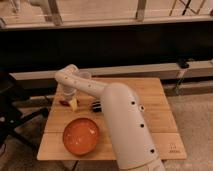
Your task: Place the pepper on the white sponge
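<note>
A wooden table stands in front of a dark wall. A big white robot arm comes up from the near side, reaches across to the far left corner, and bends down there.

The gripper hangs low at the end of the arm, just above the table top. I cannot tell if the claw is apart or together.

The pepper is a little dark red thing right at the tip of the gripper, on its left side. The small pale piece just beside the pepper, to its right, is a finger of the gripper. I cannot tell if the two touch.

A black striped block lies near the pepper, farther right.

The orange bowl sits near the front edge, well apart from the pepper. Its whole orange inside shows.
</note>
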Available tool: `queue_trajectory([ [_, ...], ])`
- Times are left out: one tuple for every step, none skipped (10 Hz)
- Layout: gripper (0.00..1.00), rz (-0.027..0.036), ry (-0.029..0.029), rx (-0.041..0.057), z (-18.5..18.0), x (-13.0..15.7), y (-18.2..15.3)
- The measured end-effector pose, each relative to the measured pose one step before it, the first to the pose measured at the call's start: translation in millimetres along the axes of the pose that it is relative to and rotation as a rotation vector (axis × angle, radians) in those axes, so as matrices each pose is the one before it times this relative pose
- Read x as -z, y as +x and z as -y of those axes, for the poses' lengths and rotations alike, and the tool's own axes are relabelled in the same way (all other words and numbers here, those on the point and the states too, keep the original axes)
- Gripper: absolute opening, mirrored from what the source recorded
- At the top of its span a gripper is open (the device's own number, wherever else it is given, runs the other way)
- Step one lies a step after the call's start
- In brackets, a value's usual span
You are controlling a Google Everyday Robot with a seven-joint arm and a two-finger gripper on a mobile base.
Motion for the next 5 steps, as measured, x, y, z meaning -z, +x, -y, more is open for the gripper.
queue_trajectory([
  [0.66,0.00246,0.00047,0.00369,0.5,0.3,0.4],
  [0.56,0.00089,0.00078,0.00426,0.36,0.36,0.19],
  [0.47,0.00123,0.00056,0.00307,0.33,0.24,-0.16],
  [0.34,0.00159,0.00092,0.00381,0.38,0.38,0.04],
  [0.24,0.00101,0.00054,0.0033,0.32,0.24,-0.05],
])
